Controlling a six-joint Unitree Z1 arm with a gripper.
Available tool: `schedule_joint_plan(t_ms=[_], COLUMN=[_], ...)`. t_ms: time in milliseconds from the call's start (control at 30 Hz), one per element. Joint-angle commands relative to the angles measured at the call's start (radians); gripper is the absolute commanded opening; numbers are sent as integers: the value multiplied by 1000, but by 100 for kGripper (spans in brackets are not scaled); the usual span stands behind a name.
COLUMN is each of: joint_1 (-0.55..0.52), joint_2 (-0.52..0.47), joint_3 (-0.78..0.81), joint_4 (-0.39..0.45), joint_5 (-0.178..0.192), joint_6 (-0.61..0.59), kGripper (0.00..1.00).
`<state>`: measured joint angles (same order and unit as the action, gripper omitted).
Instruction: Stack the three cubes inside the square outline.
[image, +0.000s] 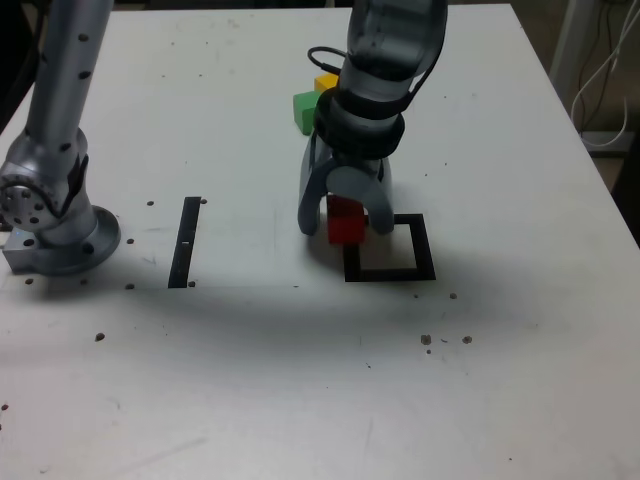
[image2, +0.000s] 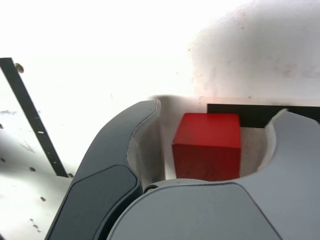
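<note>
The claw (image: 347, 215) straddled the red cube (image: 346, 220) beside the square outline (image: 391, 248), jaws not visibly touching it, apparently positioned to grasp it for stacking.

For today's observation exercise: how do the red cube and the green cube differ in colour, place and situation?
The red cube sits between the jaws of the gripper; the green cube lies free, farther back on the table. Red is at the edge of the square outline; green is well away, beside the yellow cube. Both look equal-sized.
</note>
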<state>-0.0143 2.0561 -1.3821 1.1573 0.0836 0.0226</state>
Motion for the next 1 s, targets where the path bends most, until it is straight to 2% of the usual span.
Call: schedule_joint_plan(t_ms=[0,500,733,967], joint_1=[3,4,-29,-68], joint_2=[12,-1,-8,9], joint_3=[-6,7,-25,-90], joint_4=[-9,-70,-59,-7], joint_5=[-6,-26,-35,-20], joint_6=[-1,8,-6,-40], kGripper=[49,27,24,24])
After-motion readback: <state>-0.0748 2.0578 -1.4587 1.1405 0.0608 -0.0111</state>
